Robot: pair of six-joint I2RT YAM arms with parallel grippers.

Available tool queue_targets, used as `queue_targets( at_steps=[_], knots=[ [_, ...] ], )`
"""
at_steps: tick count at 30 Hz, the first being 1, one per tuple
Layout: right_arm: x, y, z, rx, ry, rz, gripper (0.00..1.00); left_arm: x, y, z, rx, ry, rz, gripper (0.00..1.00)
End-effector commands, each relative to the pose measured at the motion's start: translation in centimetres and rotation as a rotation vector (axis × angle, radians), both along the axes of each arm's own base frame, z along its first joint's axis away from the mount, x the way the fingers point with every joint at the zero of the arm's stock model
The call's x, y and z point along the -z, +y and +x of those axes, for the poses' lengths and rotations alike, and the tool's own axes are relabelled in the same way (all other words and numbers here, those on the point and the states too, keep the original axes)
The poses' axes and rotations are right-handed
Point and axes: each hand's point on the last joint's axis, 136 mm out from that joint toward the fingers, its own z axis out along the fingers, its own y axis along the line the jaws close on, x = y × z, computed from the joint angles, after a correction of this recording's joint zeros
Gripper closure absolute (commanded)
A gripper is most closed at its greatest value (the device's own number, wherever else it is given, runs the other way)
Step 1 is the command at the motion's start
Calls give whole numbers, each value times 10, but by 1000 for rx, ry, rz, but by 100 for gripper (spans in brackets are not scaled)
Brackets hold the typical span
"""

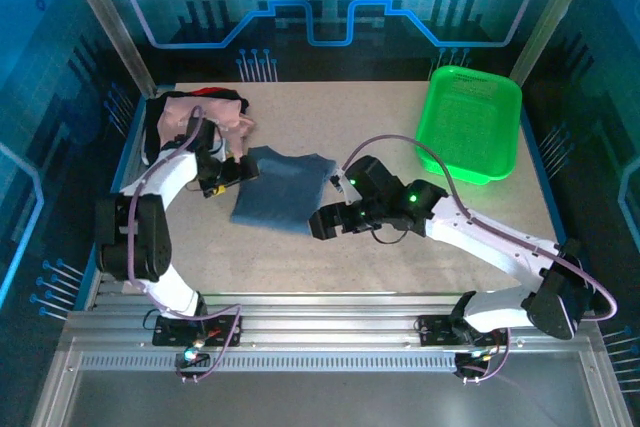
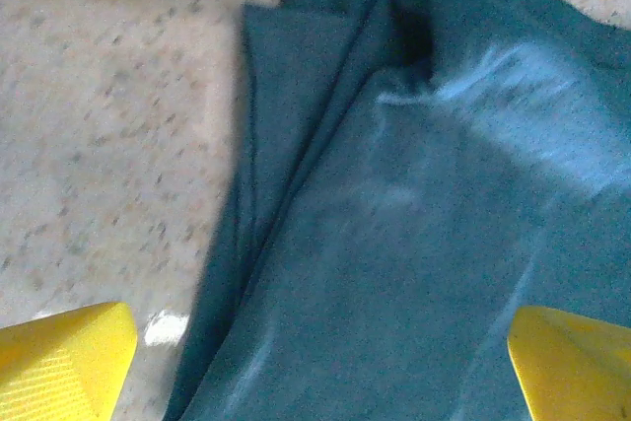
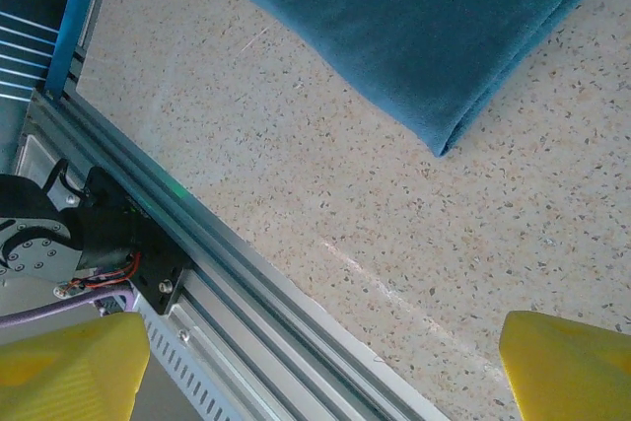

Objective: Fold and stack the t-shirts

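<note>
Squarely near the middle of the tabletop, a little toward its left edge, the folded slate-blue shirt lay flat as a tidy rectangle. Its long axis ran roughly from the far edge to the near edge, and its near end leaned slightly left. A rounded fold formed its near left corner.

The pink shirt and the black shirt sat bunched together in the far left corner, the pink cloth touching the blue shirt's far left corner. A green basket stood at the far right.

The left arm rose along the left edge, bent at the elbow and reached toward the middle. The left gripper was poised over the blue shirt's left side, jaws spread wide and holding nothing. The right arm stretched low from the near right corner across the table. The right gripper hung over bare tabletop just beside the shirt's near right corner, jaws likewise spread wide and empty.
</note>
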Motion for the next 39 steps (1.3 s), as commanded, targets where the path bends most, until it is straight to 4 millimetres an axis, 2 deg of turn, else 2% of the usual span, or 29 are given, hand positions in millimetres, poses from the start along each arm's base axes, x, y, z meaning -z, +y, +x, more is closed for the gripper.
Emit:
queue_targets(
  at_steps=[1, 8, 12, 17, 20, 22, 25, 33, 35, 37, 39],
  knots=[
    [1, -6, -6, 5, 12, -8, 7, 4, -4, 20, 50, -25, 75, 2],
    [0, -9, -8, 2, 19, -2, 8, 35, -1, 42, 63, 45, 225, 3],
    [0, -10, -10, -5, 25, 4, 8, 49, -6, 54, 60, 57, 263, 5],
    [-1, -13, -14, -21, 26, 2, 8, 57, -13, 63, 59, 80, 304, 7],
    [-2, -16, -15, -22, 21, 5, 8, 57, -24, 69, 64, 74, 285, 12],
    [-5, -17, -15, -23, 16, 9, 8, 65, -33, 67, 83, 119, 289, 18],
    [-11, -19, -15, -28, -1, 17, 8, 82, -40, 56, 83, 193, 288, 33],
    [-24, -34, -17, -11, -29, 34, 8, 82, -51, 45, 102, 215, 271, 74],
    [-27, -37, -17, -6, -32, 44, 8, 76, -53, 45, 105, 204, 263, 86],
    [-30, -39, -17, 0, -35, 53, 8, 60, -52, 51, 107, 165, 266, 96],
    [-32, -41, -18, 2, -40, 60, 8, 34, -51, 58, 121, 104, 281, 100]
  ],
)
